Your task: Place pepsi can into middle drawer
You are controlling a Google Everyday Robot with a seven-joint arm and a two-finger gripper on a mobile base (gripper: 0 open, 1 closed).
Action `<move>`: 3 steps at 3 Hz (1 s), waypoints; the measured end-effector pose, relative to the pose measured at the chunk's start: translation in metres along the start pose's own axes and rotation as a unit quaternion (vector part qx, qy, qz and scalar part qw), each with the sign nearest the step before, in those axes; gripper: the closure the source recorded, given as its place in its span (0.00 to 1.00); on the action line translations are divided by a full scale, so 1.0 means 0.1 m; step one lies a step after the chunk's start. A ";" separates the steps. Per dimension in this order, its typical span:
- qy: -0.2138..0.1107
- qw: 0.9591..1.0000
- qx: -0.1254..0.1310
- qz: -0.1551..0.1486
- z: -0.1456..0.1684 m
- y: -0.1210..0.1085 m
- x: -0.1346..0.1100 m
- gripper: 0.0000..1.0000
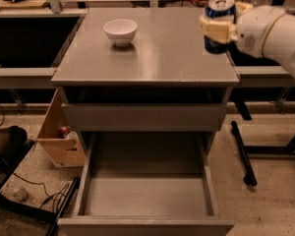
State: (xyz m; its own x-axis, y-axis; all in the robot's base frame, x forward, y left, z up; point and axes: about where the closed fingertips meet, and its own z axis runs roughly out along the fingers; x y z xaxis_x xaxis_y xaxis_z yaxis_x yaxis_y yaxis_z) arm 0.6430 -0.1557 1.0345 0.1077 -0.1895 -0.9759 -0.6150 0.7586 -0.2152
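The pepsi can (221, 9), dark blue with a silver top, is held upright in the air above the right edge of the cabinet top (152, 53). My gripper (217, 30) is shut on it, with a cream finger band across the can's middle, and the white arm reaches in from the right. The middle drawer (145, 195) is pulled out wide open at the bottom, below and to the left of the can. Its grey floor is bare.
A white bowl (120, 31) stands on the cabinet top at the back left. The upper drawer (142, 116) is closed. A cardboard box (59, 136) and cables lie on the floor at the left, and a black frame leg (243, 154) at the right.
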 end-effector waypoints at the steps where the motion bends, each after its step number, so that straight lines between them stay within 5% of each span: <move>1: 0.068 0.997 -0.034 0.023 -0.14 0.32 0.94 1.00; 3: 0.063 0.996 -0.049 0.033 -0.05 0.42 1.09 1.00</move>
State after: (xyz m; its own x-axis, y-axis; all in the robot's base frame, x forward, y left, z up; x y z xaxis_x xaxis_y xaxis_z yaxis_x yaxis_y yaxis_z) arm 0.6250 -0.1470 0.9196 -0.0312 -0.2221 -0.9745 -0.6912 0.7091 -0.1395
